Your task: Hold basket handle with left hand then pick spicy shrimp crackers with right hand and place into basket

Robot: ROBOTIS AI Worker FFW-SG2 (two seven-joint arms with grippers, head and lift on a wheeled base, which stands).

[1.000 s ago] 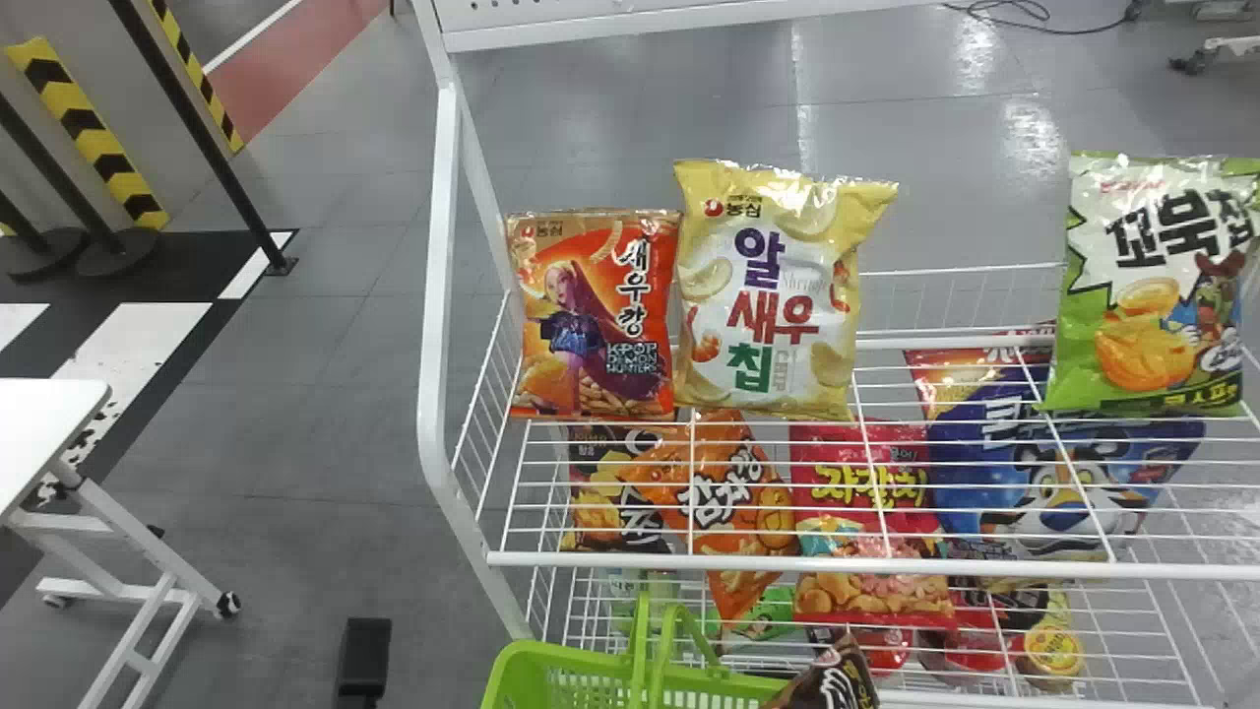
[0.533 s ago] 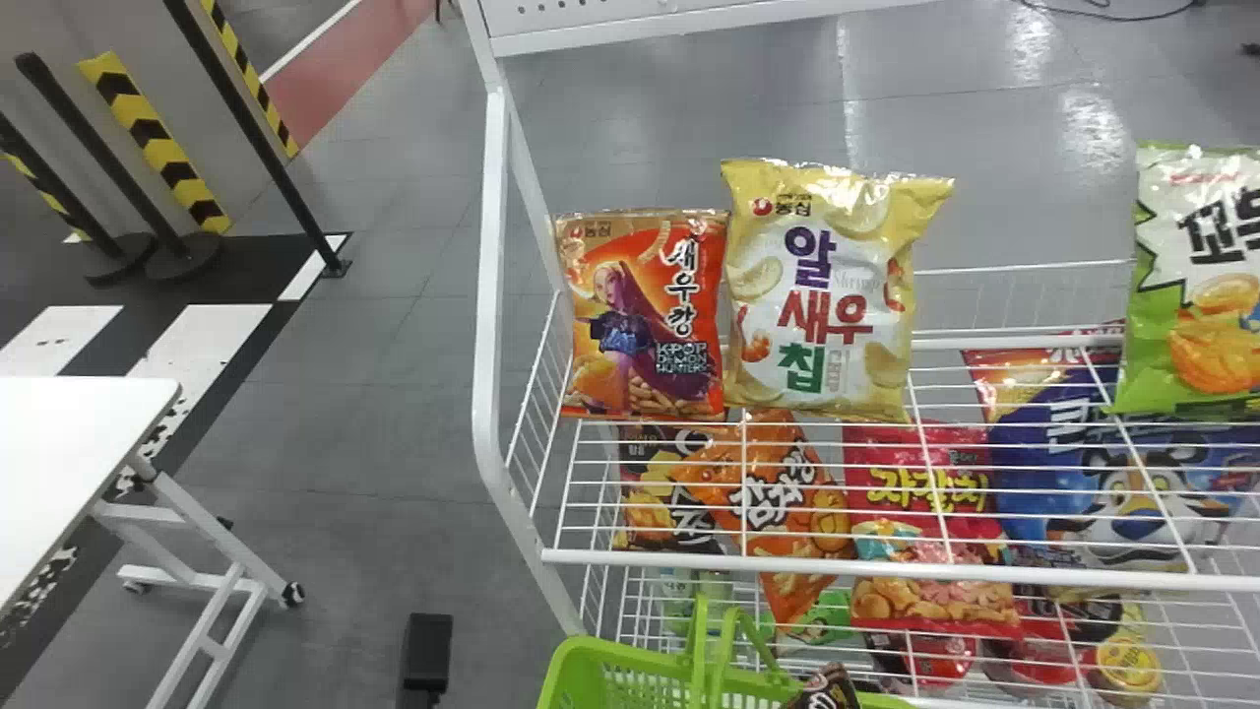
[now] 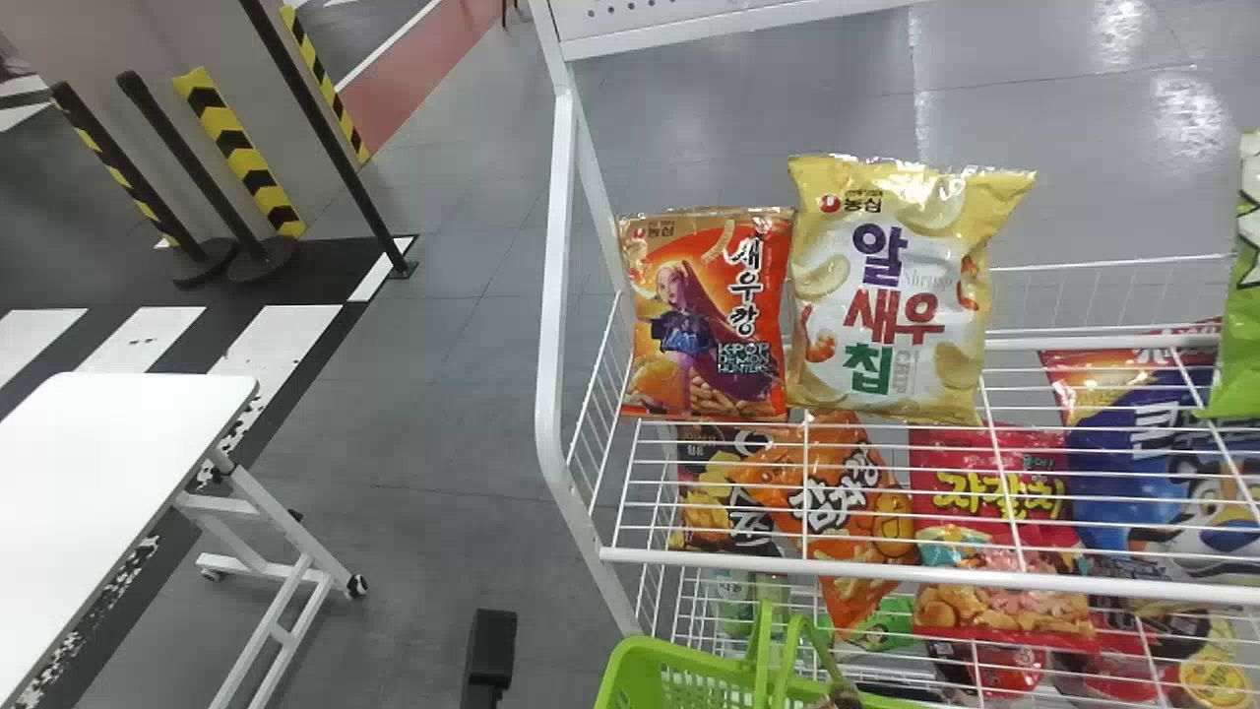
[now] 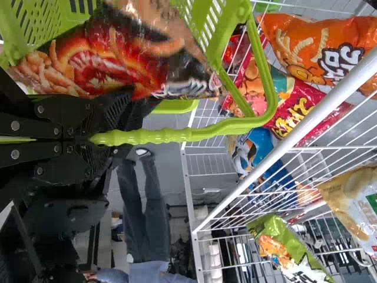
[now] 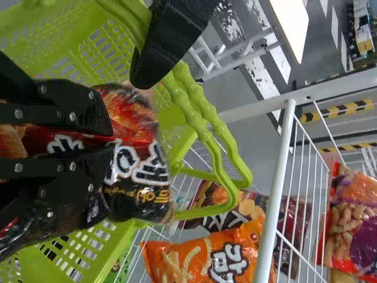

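Heads up, the snack bag has dipped lower by the basket, closer to the shelf's left edge. Head view's swung left too.

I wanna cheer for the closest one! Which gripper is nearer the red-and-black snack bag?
Right: the right gripper is closed on the bag. The left gripper is beside it, on the green handle.

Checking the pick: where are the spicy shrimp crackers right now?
In the right wrist view, the spicy shrimp crackers are held by the right gripper, over the green basket, near its handles.
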